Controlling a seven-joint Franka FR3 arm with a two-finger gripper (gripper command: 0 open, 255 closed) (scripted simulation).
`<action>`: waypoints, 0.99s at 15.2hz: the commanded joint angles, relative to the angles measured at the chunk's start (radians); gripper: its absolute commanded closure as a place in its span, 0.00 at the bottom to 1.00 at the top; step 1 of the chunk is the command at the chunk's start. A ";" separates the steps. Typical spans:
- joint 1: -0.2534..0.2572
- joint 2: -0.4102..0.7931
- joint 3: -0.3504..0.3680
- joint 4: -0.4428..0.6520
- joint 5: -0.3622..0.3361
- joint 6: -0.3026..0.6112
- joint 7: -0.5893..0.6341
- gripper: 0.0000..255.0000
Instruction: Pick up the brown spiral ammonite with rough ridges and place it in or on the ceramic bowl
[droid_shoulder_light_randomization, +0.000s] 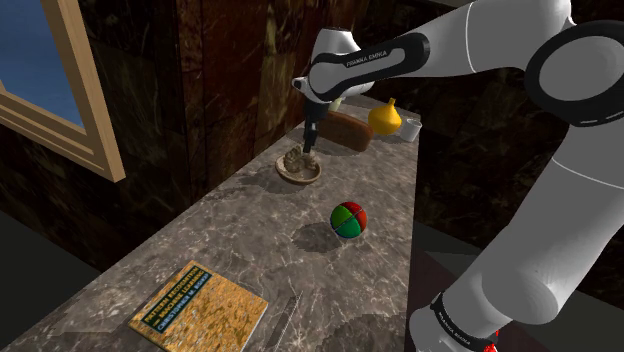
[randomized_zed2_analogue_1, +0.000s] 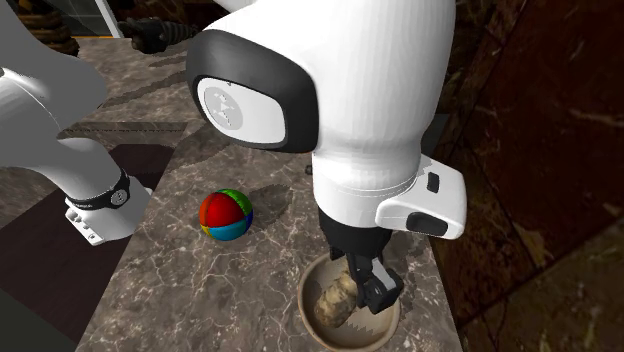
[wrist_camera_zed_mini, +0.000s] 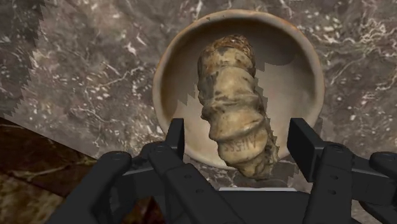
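One tan ammonite in bowl, end effector spread around it; "FRANKA EMIKA" on arm.

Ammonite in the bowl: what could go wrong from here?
1. The open fingers of the gripper flank the ammonite closely; a slanted retreat might catch it and drag it out.
2. The ammonite's end nearest the gripper seems to reach the rim of the bowl, so a small knock may tip it over.
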 joint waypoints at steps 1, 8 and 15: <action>0.000 0.000 0.000 0.000 0.000 0.000 0.000 0.00; 0.002 -0.042 0.002 0.049 0.003 -0.091 -0.002 0.00; 0.003 -0.052 0.003 0.064 0.004 -0.115 -0.002 0.00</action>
